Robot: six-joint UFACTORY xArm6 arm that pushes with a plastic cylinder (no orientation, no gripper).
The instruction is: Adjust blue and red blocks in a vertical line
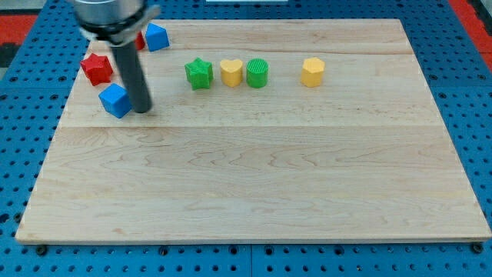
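Note:
A blue cube (114,100) lies near the board's left edge. My tip (142,109) rests on the board just to its right, touching or nearly touching it. A red star block (96,68) sits just above and left of the blue cube. A second blue block (157,36) lies near the view's top, right of the arm. A second red block (141,40) shows only as a sliver beside it, mostly hidden behind the rod.
A green star (199,73), a yellow heart (231,72) and a green cylinder (257,73) stand in a row right of the tip. A yellow hexagonal block (312,71) lies further right. The wooden board (254,177) sits on a blue pegboard.

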